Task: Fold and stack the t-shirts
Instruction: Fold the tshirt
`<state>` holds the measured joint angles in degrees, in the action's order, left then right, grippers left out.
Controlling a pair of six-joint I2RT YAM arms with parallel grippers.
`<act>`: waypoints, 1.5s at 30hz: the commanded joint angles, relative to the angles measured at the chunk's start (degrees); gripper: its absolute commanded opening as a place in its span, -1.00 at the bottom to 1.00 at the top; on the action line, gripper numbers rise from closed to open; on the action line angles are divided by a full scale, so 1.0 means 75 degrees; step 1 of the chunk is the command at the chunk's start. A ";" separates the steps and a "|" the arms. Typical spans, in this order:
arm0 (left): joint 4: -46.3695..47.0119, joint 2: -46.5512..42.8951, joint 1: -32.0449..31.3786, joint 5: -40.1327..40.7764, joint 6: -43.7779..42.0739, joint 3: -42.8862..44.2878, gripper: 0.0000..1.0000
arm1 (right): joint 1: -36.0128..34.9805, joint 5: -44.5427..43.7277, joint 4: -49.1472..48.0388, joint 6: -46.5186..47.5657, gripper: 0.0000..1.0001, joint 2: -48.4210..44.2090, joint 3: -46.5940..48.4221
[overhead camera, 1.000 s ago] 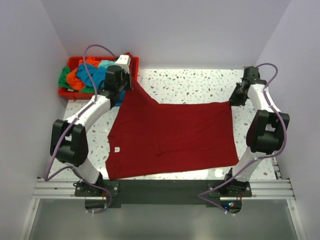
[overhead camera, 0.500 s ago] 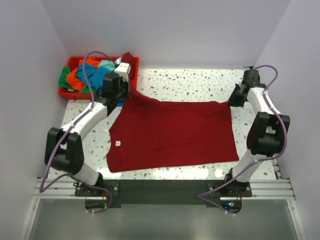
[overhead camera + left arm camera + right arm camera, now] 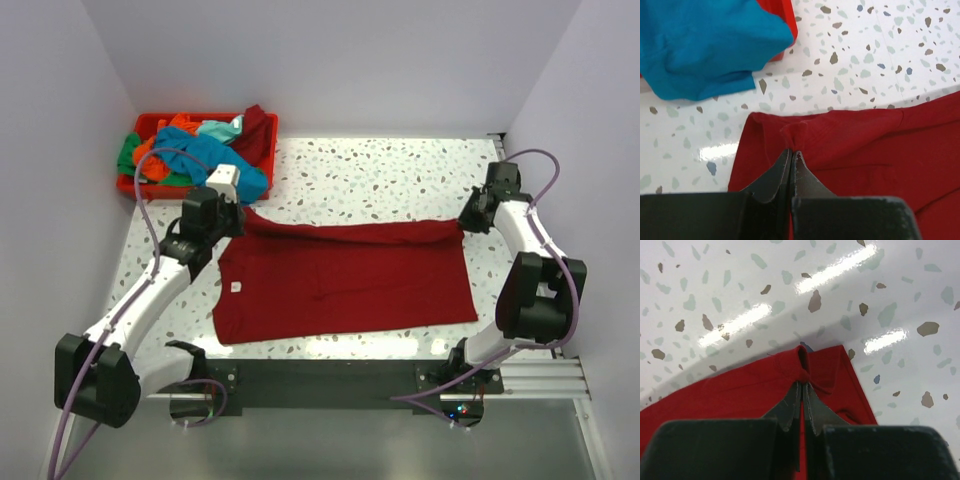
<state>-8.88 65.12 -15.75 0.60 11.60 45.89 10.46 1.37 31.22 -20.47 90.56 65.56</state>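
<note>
Looking down on a white speckled worktop (image 3: 380,170), filling most of the top view between pale walls.

Finding a large dark red t-shirt (image 3: 345,285) spread across the middle of it, the near part lying flat, the far edge gathering into a long raised ridge running from one claw to the other. Noting a small white label (image 3: 235,290) near the shirt's left edge.

Seeing a red plastic bin (image 3: 146,122) sitting at the far left corner of the worktop, holding a heap of shirts: a teal blue t-shirt (image 3: 215,155) spilling over the near rim, orange cloth (image 3: 148,155) and green cloth (image 3: 127,155) bunching at the left, and a darker red piece (image 3: 255,125) draping over the right rim.

Reaching from the near left with the left arm (image 3: 150,290), and from the near right with the right arm (image 3: 530,250).

Pinching the far left corner of the dark red t-shirt in the left claw (image 3: 791,152), jaws pressing fully together on a small pucker of cloth, just near of the teal blue t-shirt.

Gripping the far right corner in the right claw (image 3: 802,385) the same way, jaws clamping tight on a little fold at the hem.
</note>
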 commanded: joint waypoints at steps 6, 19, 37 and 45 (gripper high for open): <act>-0.0749 -0.1042 -0.0009 -0.0232 0.0808 -0.0915 -1.00 | -0.0012 -0.0592 -0.0753 -0.0072 -1.00 -0.0544 -0.0760; -0.1860 -0.1804 -0.0466 0.0140 0.1664 -0.1385 -1.00 | -0.0012 -0.1225 -0.0847 -0.0633 -1.00 -0.0941 -0.1428; -0.2239 -0.1338 -0.0549 -0.0045 0.2790 -0.1010 0.17 | -0.1230 -0.0195 -0.2007 -0.0576 0.20 -0.2293 -0.1852; -0.0985 0.0047 -0.0537 -0.0677 0.2684 -0.0213 0.18 | -0.1828 0.1188 -0.2054 -0.0365 0.19 -0.0346 -0.1019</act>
<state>-23.49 64.64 -19.59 -1.32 31.92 40.47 -2.61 5.54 17.39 -24.64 86.48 55.42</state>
